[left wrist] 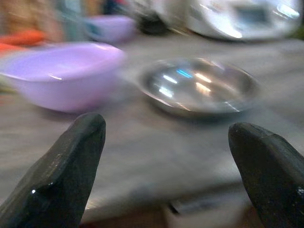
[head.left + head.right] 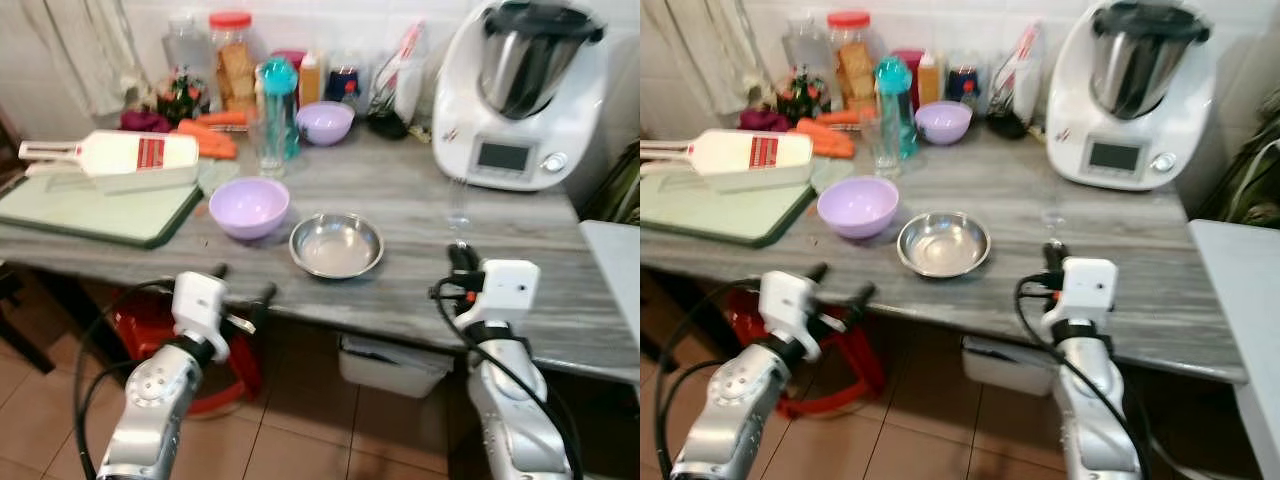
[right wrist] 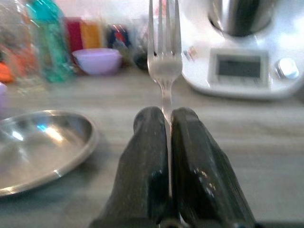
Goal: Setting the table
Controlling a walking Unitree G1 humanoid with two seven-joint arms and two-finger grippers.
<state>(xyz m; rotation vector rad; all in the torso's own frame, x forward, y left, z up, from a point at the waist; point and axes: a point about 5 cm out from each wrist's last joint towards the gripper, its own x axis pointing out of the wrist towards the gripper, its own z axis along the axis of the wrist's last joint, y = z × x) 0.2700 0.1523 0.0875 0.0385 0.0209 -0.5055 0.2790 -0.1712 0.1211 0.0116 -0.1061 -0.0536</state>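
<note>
A shallow steel plate lies on the grey wooden counter, near its front edge. Just to the plate's left sits a lilac bowl. My right gripper hovers over the counter to the right of the plate, shut on a metal fork whose tines point away from me. The fork looks faint from the head camera. My left gripper is open and holds nothing, at the counter's front edge just short of the bowl and plate.
A white food processor stands at the back right. A second lilac bowl, a glass, a teal bottle, jars and carrots crowd the back. A green cutting board carries a white slicer. Under the counter sits a red stool.
</note>
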